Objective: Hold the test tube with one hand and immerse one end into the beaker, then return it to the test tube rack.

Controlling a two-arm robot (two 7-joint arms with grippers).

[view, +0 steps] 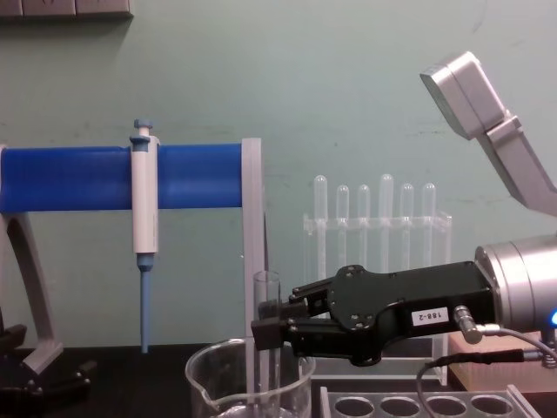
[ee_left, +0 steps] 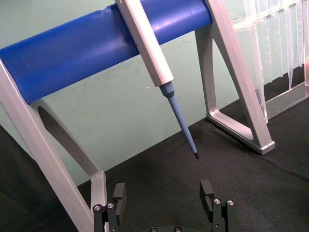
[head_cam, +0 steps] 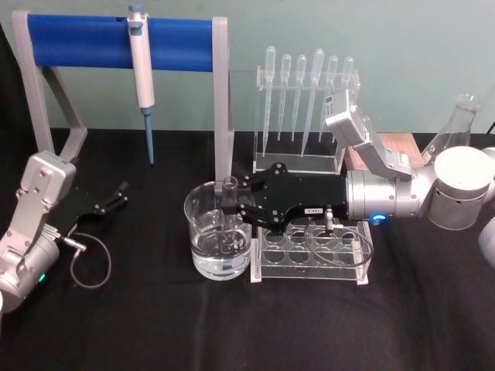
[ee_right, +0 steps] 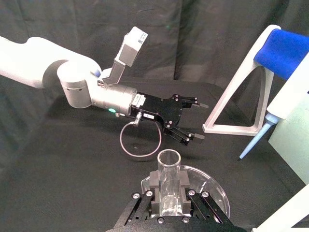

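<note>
In the head view my right claw [head_cam: 234, 207] is clamped on the one tube [head_cam: 230, 185], which stands upright in the one beaker [head_cam: 197, 210]. Its lower end looks to reach the water. The beaker sits just left of the rack [head_cam: 309, 272] on the desk [head_cam: 155, 325]. The chest view gives me the side: the tube's rim rises above the fingers, which the head view barely shows. The right wrist view looks at a slant on the open rim. My left claw [ee_left: 163, 193] hangs well to the left with its fingers spread wide, plainest in its own wrist view, near the one pipettor [ee_left: 145, 43]. I count six pipettes [head_cam: 300, 100] beyond the rack, and four holes in its near row
</note>
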